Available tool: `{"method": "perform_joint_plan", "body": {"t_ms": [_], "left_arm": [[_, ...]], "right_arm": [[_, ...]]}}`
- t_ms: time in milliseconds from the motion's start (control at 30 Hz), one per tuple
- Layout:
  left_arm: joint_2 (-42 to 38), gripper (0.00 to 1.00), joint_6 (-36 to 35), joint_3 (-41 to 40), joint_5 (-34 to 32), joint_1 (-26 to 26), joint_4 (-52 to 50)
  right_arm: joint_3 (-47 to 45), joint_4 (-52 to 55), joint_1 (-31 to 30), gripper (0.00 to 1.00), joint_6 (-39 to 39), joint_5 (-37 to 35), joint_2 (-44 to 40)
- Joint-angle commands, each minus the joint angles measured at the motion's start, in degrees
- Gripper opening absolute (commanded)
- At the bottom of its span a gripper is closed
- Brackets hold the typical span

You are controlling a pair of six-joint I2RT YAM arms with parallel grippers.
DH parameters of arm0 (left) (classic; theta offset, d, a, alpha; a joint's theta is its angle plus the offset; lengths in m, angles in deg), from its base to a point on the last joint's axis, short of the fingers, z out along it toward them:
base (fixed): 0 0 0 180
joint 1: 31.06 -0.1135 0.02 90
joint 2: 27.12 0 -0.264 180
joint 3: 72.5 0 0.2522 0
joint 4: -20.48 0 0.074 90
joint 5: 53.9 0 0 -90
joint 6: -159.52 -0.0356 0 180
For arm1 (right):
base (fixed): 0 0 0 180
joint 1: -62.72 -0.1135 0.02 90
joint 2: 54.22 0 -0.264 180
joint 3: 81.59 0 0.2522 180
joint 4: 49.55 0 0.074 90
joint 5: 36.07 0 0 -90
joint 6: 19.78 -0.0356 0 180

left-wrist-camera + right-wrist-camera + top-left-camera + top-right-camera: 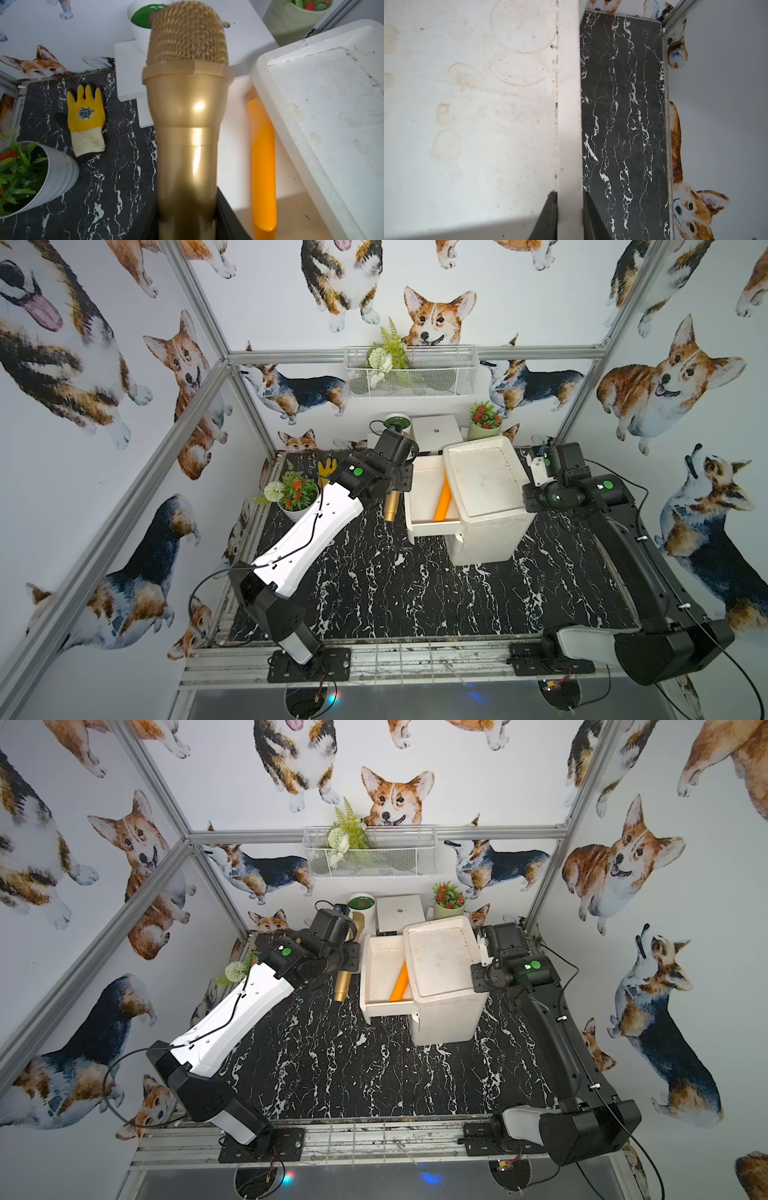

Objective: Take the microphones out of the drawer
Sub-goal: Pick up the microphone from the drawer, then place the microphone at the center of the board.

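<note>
Starting nearest me, the black marble table (pixel 415 597) is carrying a white cabinet (pixel 486 531), and its drawer (pixel 424 527) is standing pulled out toward the left arm's side. An orange stick-shaped thing (pixel 442 499) is lying inside the drawer, half under the cabinet top.

The right gripper (pixel 569 218) is pinching the raised rim of the cabinet top, with one dark finger on each side of it and the jaws squeezed tight.

The left gripper (pixel 187 220) is clamping the gold microphone (pixel 187 124) around its handle. So the microphone is out of the drawer, hanging over the table just beside the drawer's outer wall. Its handle end is pointing back toward me and its mesh head is pointing at the back wall. I can't tell whether it's touching the table.

A bit further out on the left, a silver pot of fake plants (pixel 58 176) is sitting near a yellow glove (pixel 86 116) that's lying flat on the marble.

Way at the back, a green pot with red flowers (pixel 484 427) is sitting by the wall, and a white wire basket (pixel 411 373) is hanging above it.
</note>
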Motion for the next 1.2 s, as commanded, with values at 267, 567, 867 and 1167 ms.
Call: {"method": "perform_joint_plan", "body": {"t_ms": [267, 567, 867, 1167], "left_arm": [[-14.92, 0.29, 4.95, -27.84, 1.36, -11.58, 11.01], [-18.03, 0.29, 8.38, -41.73, 3.7, -16.72, 16.94], [-13.28, 0.3, 10.53, -48.9, 5.21, -18.88, 22.5], [-6.46, 0.31, 10.76, -50.79, 7.3, -19.48, 25.07]], "right_arm": [[-1.41, 2.74, -0.22, 0.17, 1.26, 3.51, 0.22], [-1.75, 2.66, -0.22, 0.17, 1.28, 3.87, -0.36], [-1.94, 2.66, -0.22, 0.17, 1.25, 4.21, -0.68], [-1.83, 2.83, -0.22, 0.17, 1.23, 4.51, -0.45]]}}
